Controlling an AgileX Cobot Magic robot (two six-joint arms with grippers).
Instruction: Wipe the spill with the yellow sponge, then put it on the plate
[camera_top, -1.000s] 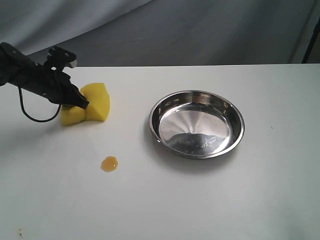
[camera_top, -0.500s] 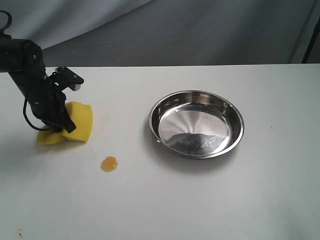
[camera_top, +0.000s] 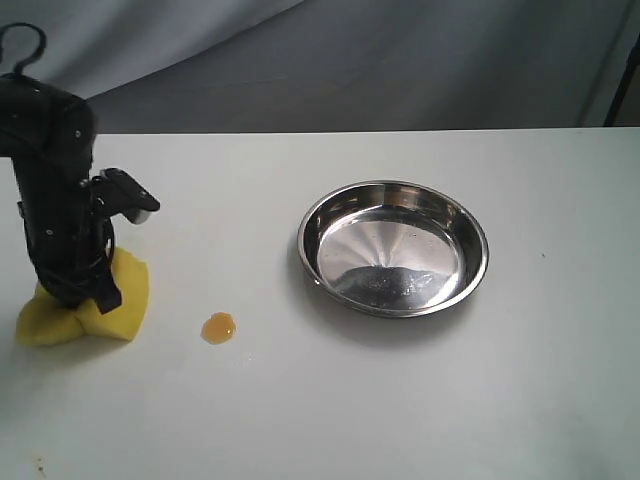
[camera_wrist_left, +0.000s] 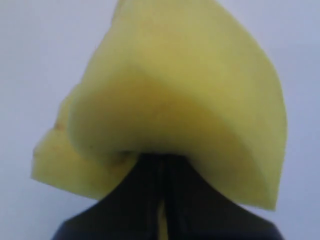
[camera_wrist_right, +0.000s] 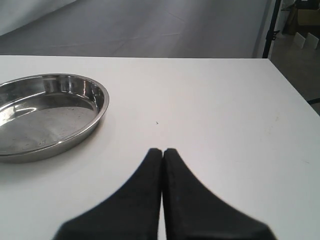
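Observation:
My left gripper (camera_top: 98, 297) is shut on the yellow sponge (camera_top: 122, 305), pinching its middle so the foam folds into two lobes. The sponge (camera_wrist_left: 190, 100) fills the left wrist view, bulging over the black fingers (camera_wrist_left: 150, 195). It sits low over the white table at the far left. The spill (camera_top: 219, 327), a small amber blob, lies on the table a short way right of the sponge. The plate (camera_top: 473, 222), a shiny steel dish, rests empty at centre right; its rim (camera_wrist_right: 102, 97) shows in the right wrist view. My right gripper (camera_wrist_right: 162, 150) is shut on nothing, out of the exterior view.
A grey cloth backdrop (camera_top: 400, 60) hangs behind the table's far edge. The table's right edge (camera_wrist_right: 292, 90) drops to a floor beside a dark stand (camera_wrist_right: 272, 25). A tiny brown speck (camera_top: 41, 464) marks the table at the front left.
My left arm has carried the sponge toward the front left and turned more upright. The spill, the plate and the right gripper have not moved.

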